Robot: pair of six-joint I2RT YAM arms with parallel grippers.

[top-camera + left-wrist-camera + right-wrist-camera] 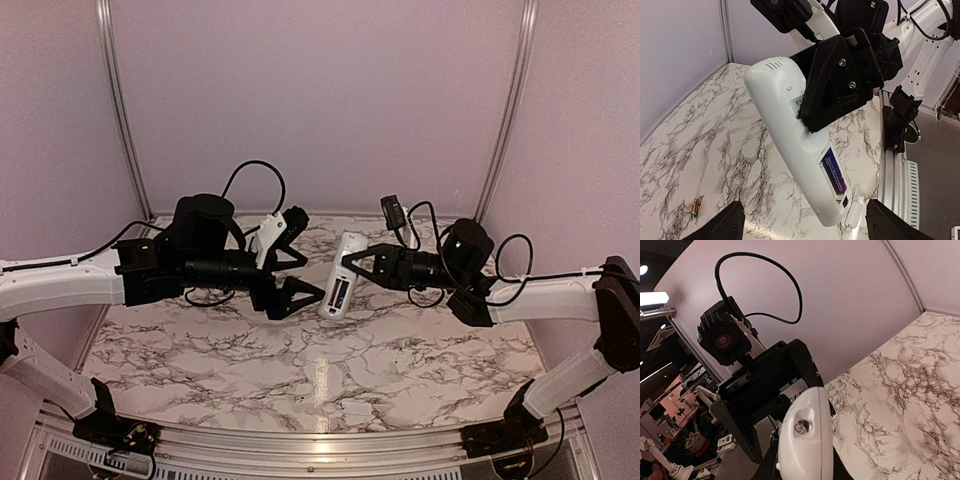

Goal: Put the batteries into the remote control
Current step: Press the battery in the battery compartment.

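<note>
Soft even light, tabletop (322, 385) glare

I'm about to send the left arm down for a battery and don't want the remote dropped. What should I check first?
1. Right gripper grips the remote control: ok. It is clamped across the body and holds it off the table.
2. Left gripper free: ok. Its fingers are wide apart with nothing between them.
3. Battery located: ok. One lies on the marble, apart from the remote.
4. Second battery located: cannot tell. No other one is visible.
5. Bluish recess near the remote's lower end ready to take a battery: cannot tell. What is inside it is unclear.
</note>
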